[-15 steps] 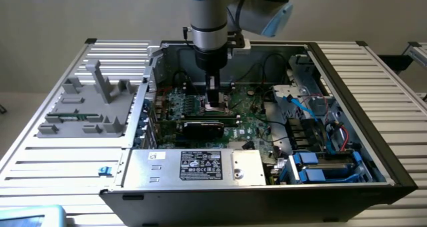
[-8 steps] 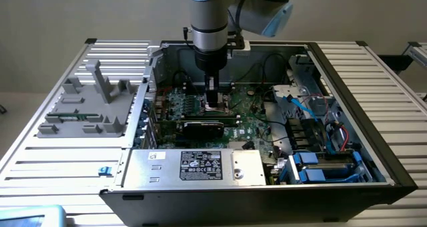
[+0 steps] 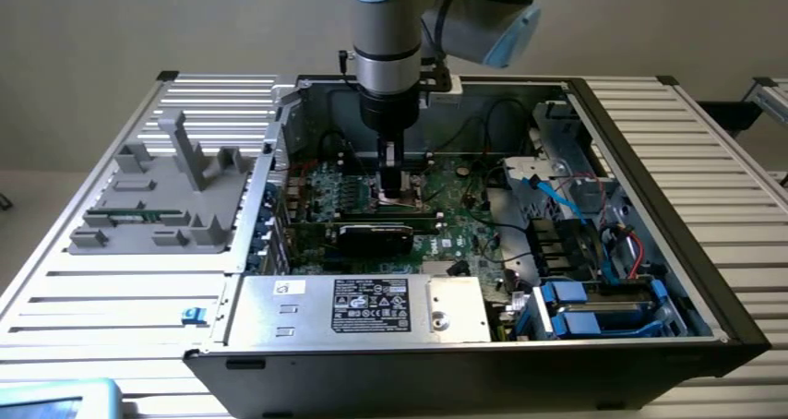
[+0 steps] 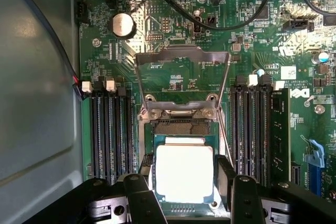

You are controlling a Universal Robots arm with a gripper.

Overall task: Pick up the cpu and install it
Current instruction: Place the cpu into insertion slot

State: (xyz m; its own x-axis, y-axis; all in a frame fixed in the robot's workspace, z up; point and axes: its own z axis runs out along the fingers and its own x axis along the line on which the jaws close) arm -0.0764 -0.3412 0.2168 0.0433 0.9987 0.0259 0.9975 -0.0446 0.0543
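The cpu (image 4: 185, 174), a flat square chip with a pale shiny metal top and green rim, sits low over the black socket (image 4: 181, 127) on the green motherboard (image 4: 157, 35). My gripper (image 4: 184, 182) has one dark finger against each side of the chip and is shut on it. The socket's metal load frame (image 4: 181, 72) stands flipped up behind it. In the exterior view the gripper (image 3: 391, 194) reaches straight down into the open computer case (image 3: 689, 253), at the middle of the board. Whether the chip rests in the socket or hovers just above it is not visible.
Black memory slots (image 4: 107, 129) flank the socket, with a memory stick (image 4: 281, 129) in one. Black cables (image 4: 231, 22) arc over the board, and the case wall (image 4: 37, 103) is close by. A power supply (image 3: 357, 306) and a grey fixture (image 3: 161, 197) lie towards the exterior view's left.
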